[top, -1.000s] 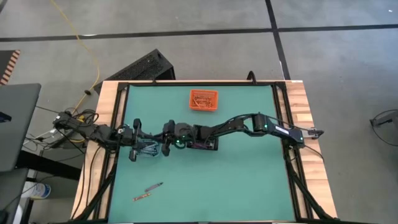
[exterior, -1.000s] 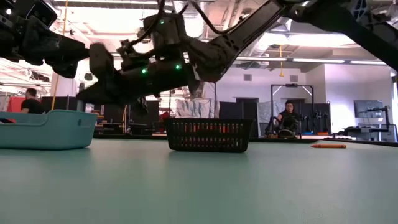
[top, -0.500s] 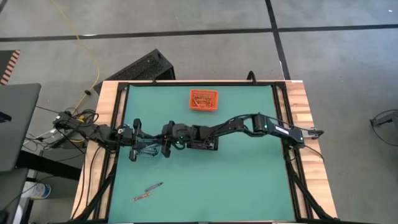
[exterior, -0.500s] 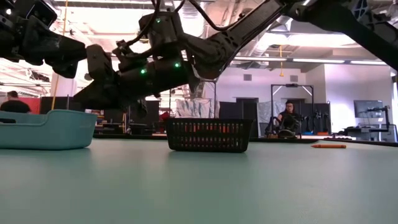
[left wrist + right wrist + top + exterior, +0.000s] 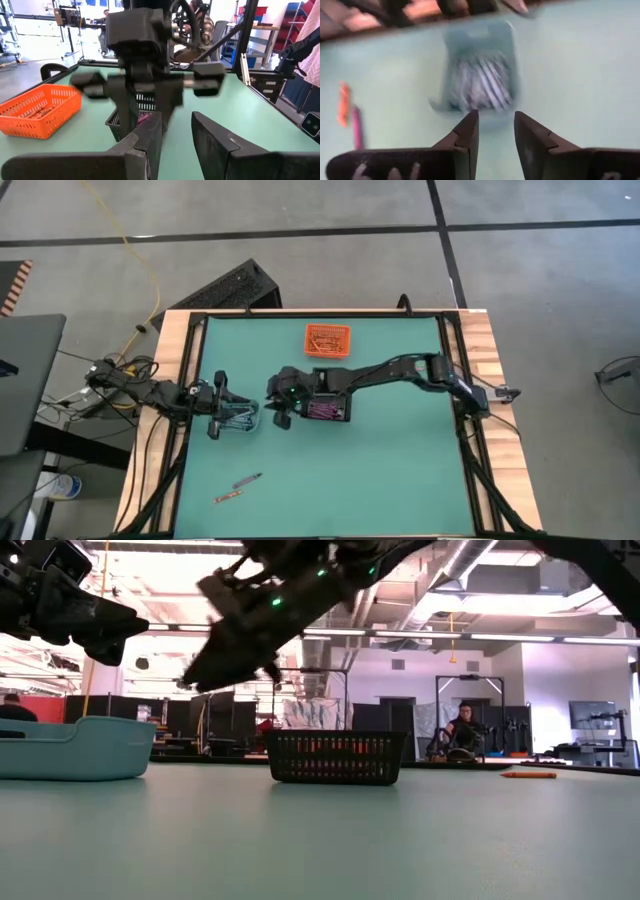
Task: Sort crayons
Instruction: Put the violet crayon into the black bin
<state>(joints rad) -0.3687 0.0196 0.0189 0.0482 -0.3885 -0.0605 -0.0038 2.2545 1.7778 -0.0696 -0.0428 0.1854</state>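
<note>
A pale blue bin (image 5: 245, 423) of blue and grey crayons (image 5: 480, 87) stands at the table's left. My right gripper (image 5: 496, 127) hovers open just to its right (image 5: 279, 420), slanting down toward it with nothing between its fingers. My left gripper (image 5: 176, 132) is open and level over that bin's left side (image 5: 228, 412). A black bin (image 5: 328, 409) with purple crayons sits under the right arm. An orange bin (image 5: 329, 340) of orange crayons stands at the far middle. A purple crayon (image 5: 248, 480) and an orange crayon (image 5: 228, 496) lie flat near the front left.
The table is green with wooden side rails (image 5: 490, 380) and black frame bars. In the low view another orange crayon (image 5: 528, 774) lies far off on the table. People sit in the room behind. The table's right and near halves hold nothing else.
My right gripper has risen from just above the pale blue bin and drawn back a little toward the table's right. It has tipped down from a flatter slant. The bins and the two loose crayons have kept their places.
</note>
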